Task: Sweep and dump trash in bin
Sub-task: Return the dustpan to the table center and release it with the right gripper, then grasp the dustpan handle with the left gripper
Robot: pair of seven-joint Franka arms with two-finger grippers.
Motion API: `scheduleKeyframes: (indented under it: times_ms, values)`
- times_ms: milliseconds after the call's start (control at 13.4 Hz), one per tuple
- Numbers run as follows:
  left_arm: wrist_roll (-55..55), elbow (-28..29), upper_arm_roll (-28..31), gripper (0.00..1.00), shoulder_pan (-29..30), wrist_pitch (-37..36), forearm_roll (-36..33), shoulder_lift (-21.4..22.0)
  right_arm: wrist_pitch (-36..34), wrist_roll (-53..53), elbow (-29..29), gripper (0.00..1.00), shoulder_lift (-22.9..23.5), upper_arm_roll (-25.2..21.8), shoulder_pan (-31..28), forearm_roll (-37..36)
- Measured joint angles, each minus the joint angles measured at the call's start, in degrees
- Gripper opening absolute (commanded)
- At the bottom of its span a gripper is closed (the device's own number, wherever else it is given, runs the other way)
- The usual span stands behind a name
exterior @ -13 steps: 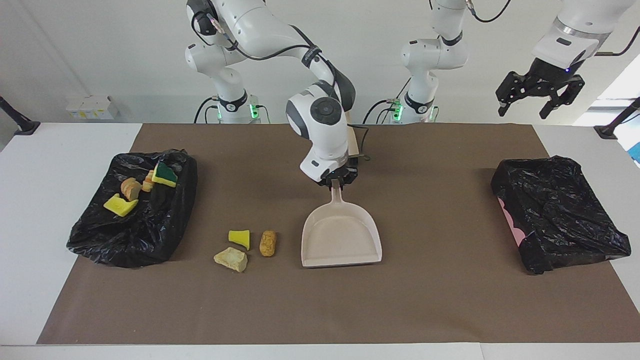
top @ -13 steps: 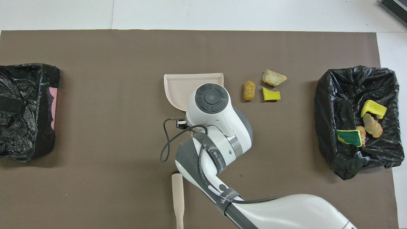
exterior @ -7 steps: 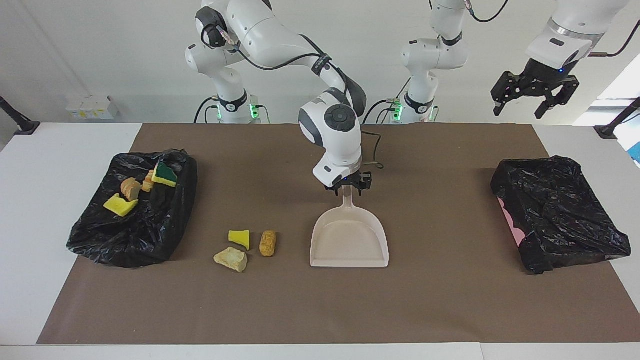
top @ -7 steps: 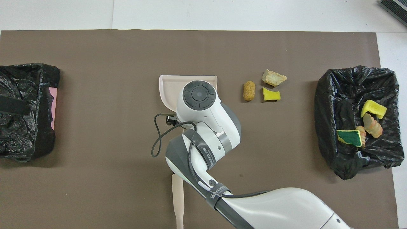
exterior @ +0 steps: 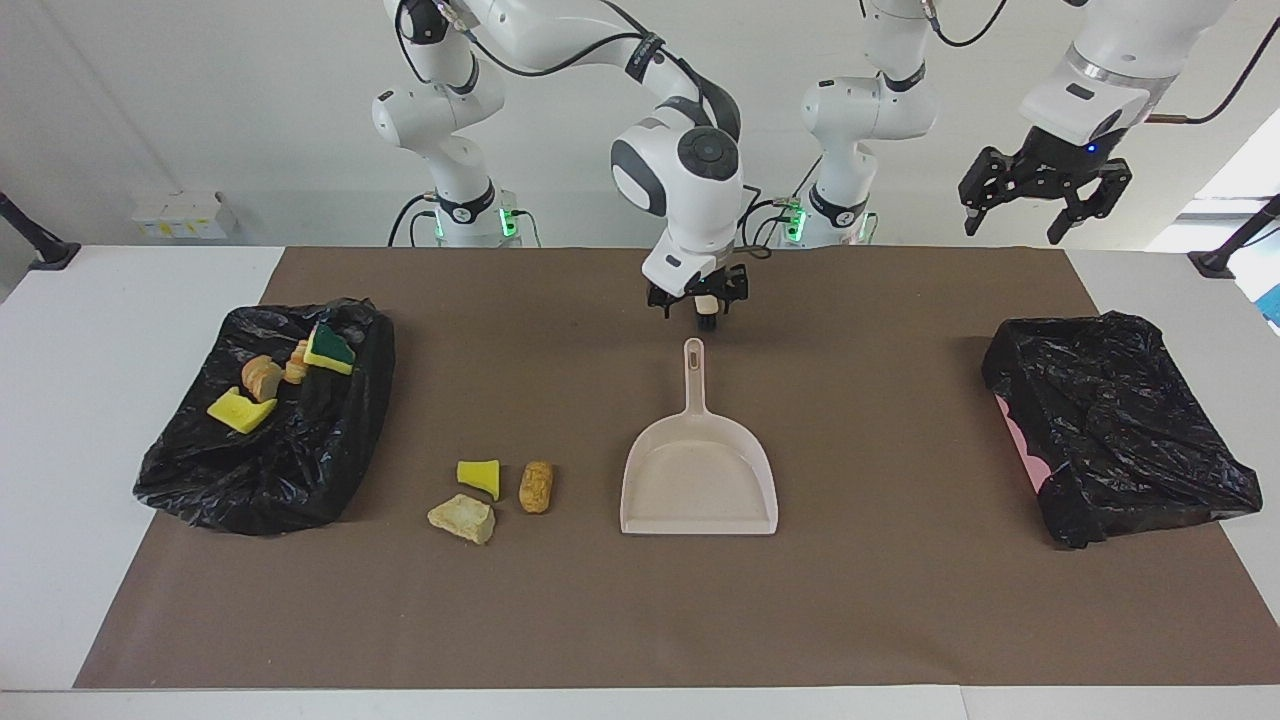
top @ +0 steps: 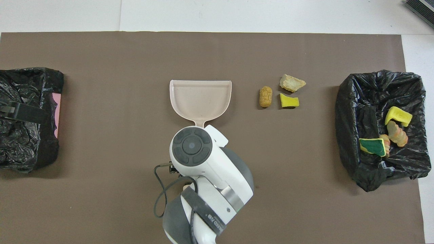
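Trash (exterior: 492,490): three scraps lie loose at the facing view's lower left, four in the bin (exterior: 190,470). The dustpan (exterior: 698,480) now sits released; the right tool (exterior: 698,302), spread, has lifted off. The left tool (exterior: 1040,195) waits spread, upper right.

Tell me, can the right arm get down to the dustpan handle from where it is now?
Probably yes. The right gripper hangs open just above the dustpan handle's tip, and nothing lies between them. The three scraps sit beside the pan, toward its wide end, clear of the handle.
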State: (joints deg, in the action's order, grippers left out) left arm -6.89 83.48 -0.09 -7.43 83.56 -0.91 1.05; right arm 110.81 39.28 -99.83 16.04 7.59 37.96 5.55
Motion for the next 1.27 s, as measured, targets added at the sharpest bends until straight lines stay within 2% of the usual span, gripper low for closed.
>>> scheduleKeyframes:
  times_ms: [374, 598, 672, 747, 897, 1046, 1270]
  values:
    - [5.0, 6.6, -0.2, 1.00, -7.3, 8.9, 0.0, -0.8, 9.3, 6.4, -16.0, 1.00, -8.8, 0.1, 7.6, 0.9]
    - [10.1, 11.7, -0.4, 1.00, -13.1, 15.2, 0.0, -1.8, 13.9, 11.4, -23.0, 1.00, -11.0, 0.1, 12.8, 1.3]
    - [11.7, 12.6, -0.4, 1.00, -14.7, 16.4, 0.0, -2.3, 14.3, 12.2, -24.4, 0.95, -11.0, 0.1, 14.1, 1.3]
    - [13.8, 13.1, -0.4, 1.00, -16.2, 17.8, 0.0, -3.0, 14.4, 12.6, -25.4, 0.86, -11.0, 0.1, 15.0, 1.3]
    - [17.5, 13.4, -0.5, 1.00, -18.8, 20.5, 0.0, -4.9, 14.4, 12.8, -26.5, 0.80, -11.0, 0.1, 16.4, 2.8]
    - [21.2, 13.7, -0.5, 1.00, -21.4, 22.7, 0.0, -7.2, 14.4, 12.8, -26.8, 0.71, -11.0, 0.1, 17.8, 5.3]
    - [26.7, 14.1, -0.5, 1.00, -25.3, 26.9, 0.0, -11.8, 14.4, 12.8, -26.9, 0.44, -11.0, 0.1, 18.5, 7.1]
